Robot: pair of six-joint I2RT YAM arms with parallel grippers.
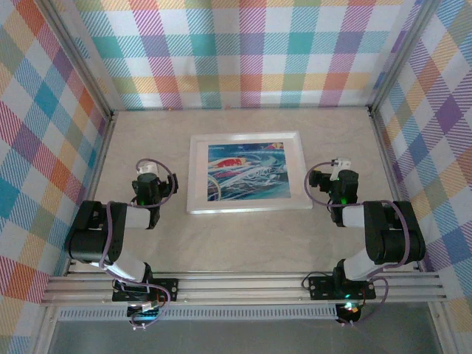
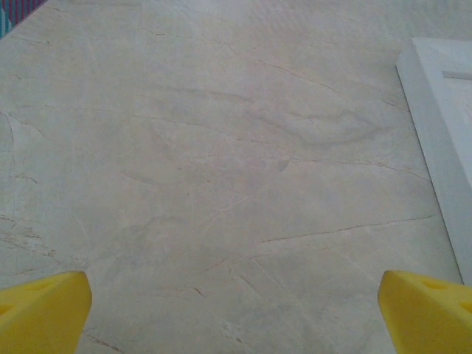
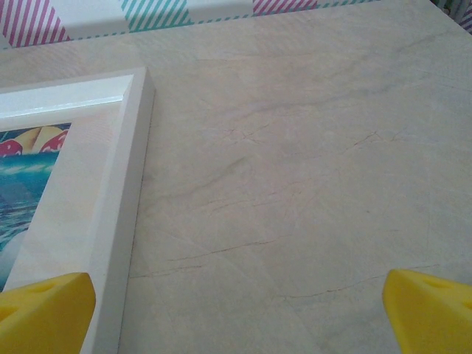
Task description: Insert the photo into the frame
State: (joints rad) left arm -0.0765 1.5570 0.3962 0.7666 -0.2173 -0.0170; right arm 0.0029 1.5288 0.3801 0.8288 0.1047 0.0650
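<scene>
The white frame (image 1: 195, 174) lies flat in the middle of the table. The photo (image 1: 245, 171), a blue and teal swirl with red marks, sits inside it with a pale border around it. My left gripper (image 1: 149, 168) hovers open just left of the frame, nothing between its yellow fingertips (image 2: 44, 310). Open as well, my right gripper (image 1: 341, 168) hangs just right of the frame. The left wrist view catches the frame's left edge (image 2: 442, 133) beyond my left gripper (image 2: 236, 313). In the right wrist view the frame's right side (image 3: 125, 184) and a strip of photo (image 3: 22, 177) lie left of my right gripper (image 3: 240, 313).
Plaid walls (image 1: 243, 51) close in the table on the back and both sides. Bare marbled tabletop (image 1: 243, 240) stretches between the frame and the arm bases, and also behind the frame. A metal rail (image 1: 243, 284) runs along the near edge.
</scene>
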